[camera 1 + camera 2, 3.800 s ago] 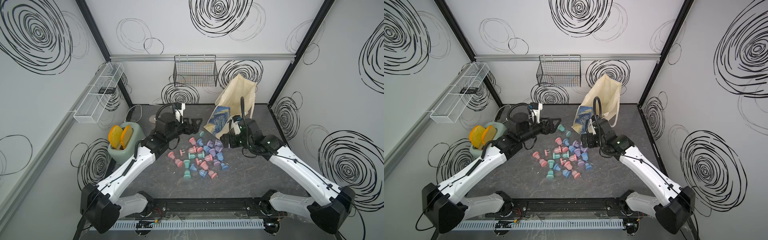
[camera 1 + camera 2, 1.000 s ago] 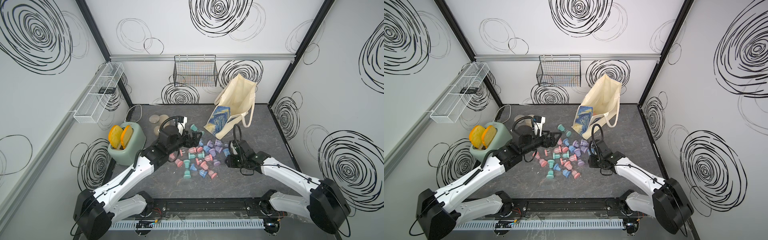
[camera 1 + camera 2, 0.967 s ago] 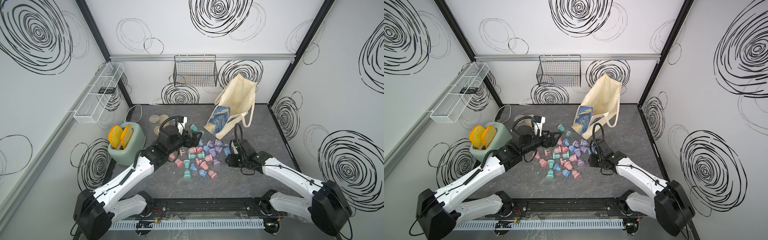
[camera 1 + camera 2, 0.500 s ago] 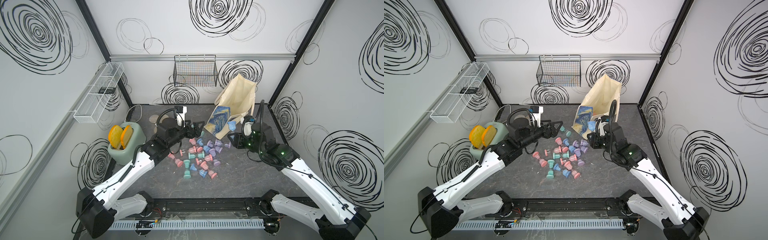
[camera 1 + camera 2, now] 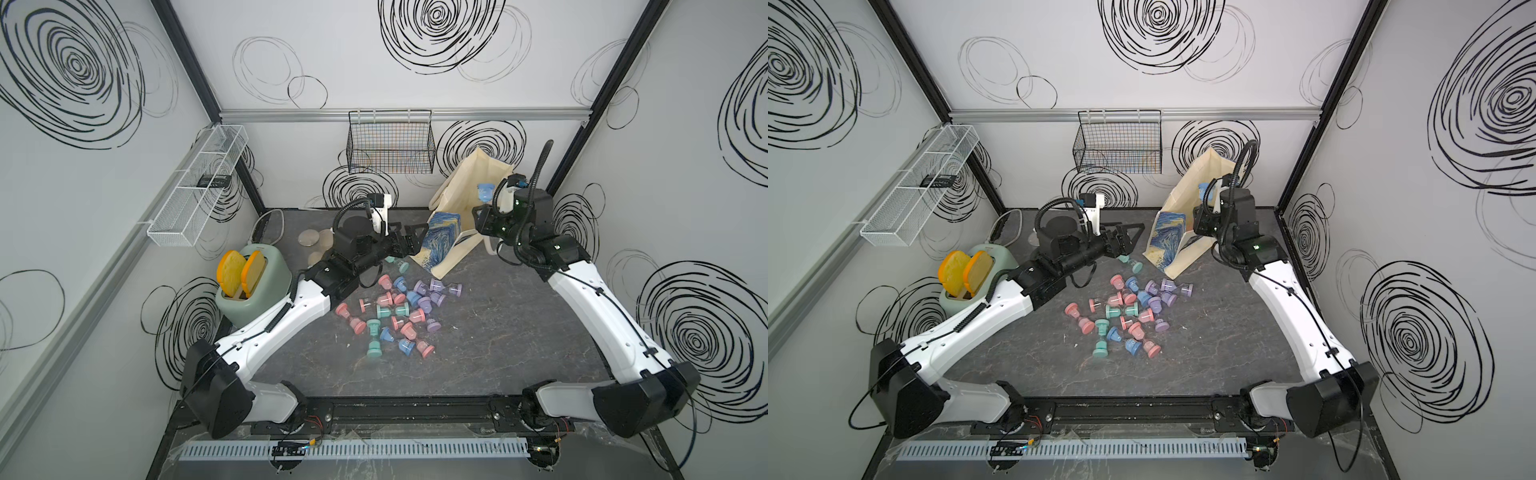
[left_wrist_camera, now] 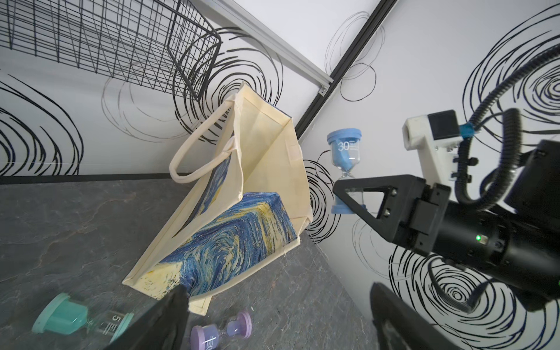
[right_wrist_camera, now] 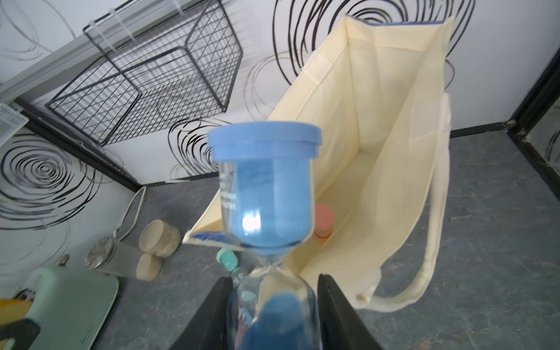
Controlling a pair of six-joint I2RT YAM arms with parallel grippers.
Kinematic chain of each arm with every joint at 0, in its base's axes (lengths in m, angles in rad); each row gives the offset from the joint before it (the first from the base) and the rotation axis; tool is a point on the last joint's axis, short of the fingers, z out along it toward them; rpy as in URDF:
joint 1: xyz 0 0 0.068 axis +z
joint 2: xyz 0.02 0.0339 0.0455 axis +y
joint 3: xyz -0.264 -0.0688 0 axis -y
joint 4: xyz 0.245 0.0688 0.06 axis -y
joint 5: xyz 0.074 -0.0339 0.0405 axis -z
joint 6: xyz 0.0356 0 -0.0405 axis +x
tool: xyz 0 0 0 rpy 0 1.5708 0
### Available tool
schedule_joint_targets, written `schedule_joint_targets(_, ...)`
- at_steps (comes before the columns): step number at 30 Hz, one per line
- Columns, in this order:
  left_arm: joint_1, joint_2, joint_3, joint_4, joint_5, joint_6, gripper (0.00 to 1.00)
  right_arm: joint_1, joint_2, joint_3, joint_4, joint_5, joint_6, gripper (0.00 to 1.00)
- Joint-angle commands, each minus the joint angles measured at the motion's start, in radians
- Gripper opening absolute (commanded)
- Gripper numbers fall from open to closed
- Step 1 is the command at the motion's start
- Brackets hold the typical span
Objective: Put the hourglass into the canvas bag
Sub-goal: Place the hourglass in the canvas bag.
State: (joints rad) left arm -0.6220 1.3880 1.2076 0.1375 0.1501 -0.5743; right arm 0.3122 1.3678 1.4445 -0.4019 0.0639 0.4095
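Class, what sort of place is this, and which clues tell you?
Probably a robot test booth: two arms on a rail, swirl-marked wall panels, and props like a toaster and hourglasses.

bright even light, faint shadows; wrist views warped, glare on hourglass (image 7: 266,212).

My right claw (image 7: 274,291) is clamped on a blue hourglass (image 7: 266,194) in front of the open canvas bag (image 7: 388,121).
I see both black fingers (image 7: 336,309) pressed against one glass bulb, while the other bulb, full of blue sand, and its blue cap stick out past the fingertips. Beyond it the cream bag gapes toward me; a pink-capped item (image 7: 323,222) lies deep inside, and one long handle (image 7: 430,242) loops down onto the grey table (image 7: 491,257). A teal hourglass (image 7: 227,259) lies just beside the bag's near corner. Farther off I make out a black wire basket (image 7: 151,75) on the wall, some round beige lids (image 7: 159,235) and a pale green appliance (image 7: 72,300).
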Motion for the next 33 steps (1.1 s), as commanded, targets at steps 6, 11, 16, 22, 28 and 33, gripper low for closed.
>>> schedule_joint_targets(6, -0.004, 0.115, 0.076, 0.108, 0.019, -0.048, 0.96, -0.060, 0.233, 0.151, 0.106, 0.034, -0.018, 0.29)
schedule_joint_targets(11, -0.004, 0.175, 0.089, 0.142, 0.023, -0.062, 0.96, -0.087, 0.364, 0.230, 0.106, 0.030, -0.018, 0.29)
schedule_joint_targets(16, 0.002, 0.237, 0.124, 0.131, 0.039, -0.065, 0.96, -0.107, 0.480, 0.293, 0.061, -0.010, -0.050, 0.30)
schedule_joint_targets(22, 0.026, 0.262, 0.111, 0.154, 0.035, -0.074, 0.96, -0.117, 0.513, 0.277, 0.048, -0.025, -0.075, 0.35)
schedule_joint_targets(28, 0.033, 0.314, 0.151, 0.136, 0.060, -0.056, 0.96, -0.118, 0.555, 0.292, 0.023, -0.045, -0.108, 0.47)
schedule_joint_targets(33, 0.029, 0.325, 0.153, 0.149, 0.055, -0.055, 0.96, -0.116, 0.555, 0.266, 0.031, -0.028, -0.108, 0.56)
